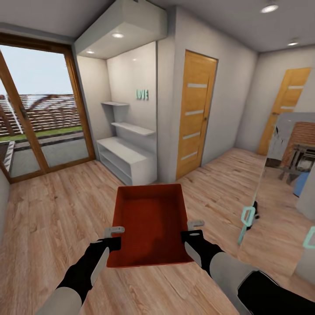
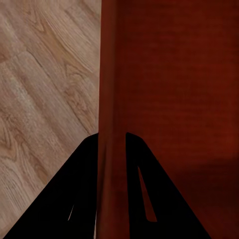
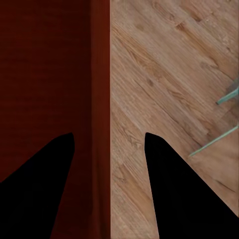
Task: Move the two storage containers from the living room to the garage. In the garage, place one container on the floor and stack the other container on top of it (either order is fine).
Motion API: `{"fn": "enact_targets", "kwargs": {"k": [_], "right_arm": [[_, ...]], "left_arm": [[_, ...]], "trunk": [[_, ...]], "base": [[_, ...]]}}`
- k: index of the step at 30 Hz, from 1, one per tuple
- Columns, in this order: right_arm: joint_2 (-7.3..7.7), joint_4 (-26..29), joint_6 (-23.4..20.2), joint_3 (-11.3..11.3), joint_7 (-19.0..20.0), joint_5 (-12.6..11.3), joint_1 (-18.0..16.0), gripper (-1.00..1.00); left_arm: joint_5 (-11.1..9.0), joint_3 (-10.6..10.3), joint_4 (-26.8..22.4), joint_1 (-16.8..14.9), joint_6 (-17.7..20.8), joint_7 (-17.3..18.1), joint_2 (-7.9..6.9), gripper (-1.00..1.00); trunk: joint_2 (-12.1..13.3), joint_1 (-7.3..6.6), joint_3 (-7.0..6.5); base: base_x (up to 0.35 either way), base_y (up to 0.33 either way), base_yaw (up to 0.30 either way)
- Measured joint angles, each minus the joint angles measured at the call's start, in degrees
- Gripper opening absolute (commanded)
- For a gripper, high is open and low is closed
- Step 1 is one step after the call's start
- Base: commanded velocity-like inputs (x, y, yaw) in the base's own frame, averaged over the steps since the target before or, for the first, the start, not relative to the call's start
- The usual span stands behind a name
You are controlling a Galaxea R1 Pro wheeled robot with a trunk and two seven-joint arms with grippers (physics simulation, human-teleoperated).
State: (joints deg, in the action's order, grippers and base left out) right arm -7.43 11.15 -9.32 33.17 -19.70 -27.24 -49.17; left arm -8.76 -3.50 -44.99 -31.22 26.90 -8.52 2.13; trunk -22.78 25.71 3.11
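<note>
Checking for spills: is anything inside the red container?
No, the head view shows the container's bare red bottom, with nothing in it.

In the left wrist view the bin point(image 2: 169, 89) is cut off by the picture's edges, and part of its wall is hidden between the left gripper point(image 2: 113, 142)'s fingers point(image 2: 74, 189). In the right wrist view, whether the right gripper point(image 3: 108, 137) touches the bin wall cannot be told, and a glass edge point(image 3: 219, 134) is cropped at the side. In the head view the glass table point(image 1: 280, 210) and sliding door point(image 1: 39, 127) are cut off, and the wall lettering point(image 1: 141, 94) is too small to be read surely.
</note>
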Motion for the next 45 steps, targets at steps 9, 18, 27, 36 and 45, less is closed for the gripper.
{"fn": "enact_targets", "kwargs": {"k": [9,18,27,36,45], "right_arm": [[0.0,0.0,0.0,0.0,0.0,0.0,0.0,-1.0],[0.0,0.0,0.0,0.0,0.0,0.0,0.0,-1.0],[0.0,0.0,0.0,0.0,0.0,0.0,0.0,-1.0],[0.01,0.0,-0.1,0.0,0.0,0.0,0.0,-1.0],[0.01,0.0,-0.1,0.0,0.0,0.0,0.0,-1.0]], "left_arm": [[0.0,0.0,0.0,0.0,0.0,0.0,0.0,-1.0],[-0.1,0.0,0.0,0.0,0.0,0.0,0.0,-1.0],[-0.1,0.0,0.0,0.0,0.0,0.0,0.0,-1.0],[-0.1,0.0,0.0,0.0,0.0,-0.1,0.0,-1.0],[0.0,0.0,0.0,0.0,0.0,-0.1,0.01,-1.0]], "trunk": [[0.0,0.0,0.0],[0.0,0.0,0.0],[0.0,0.0,0.0],[0.0,0.0,0.0],[0.0,0.0,0.0]], "base": [[0.322,0.0,0.0],[0.322,0.0,0.0],[0.322,0.0,0.0],[0.322,0.0,-0.053],[0.322,0.0,-0.229]]}}
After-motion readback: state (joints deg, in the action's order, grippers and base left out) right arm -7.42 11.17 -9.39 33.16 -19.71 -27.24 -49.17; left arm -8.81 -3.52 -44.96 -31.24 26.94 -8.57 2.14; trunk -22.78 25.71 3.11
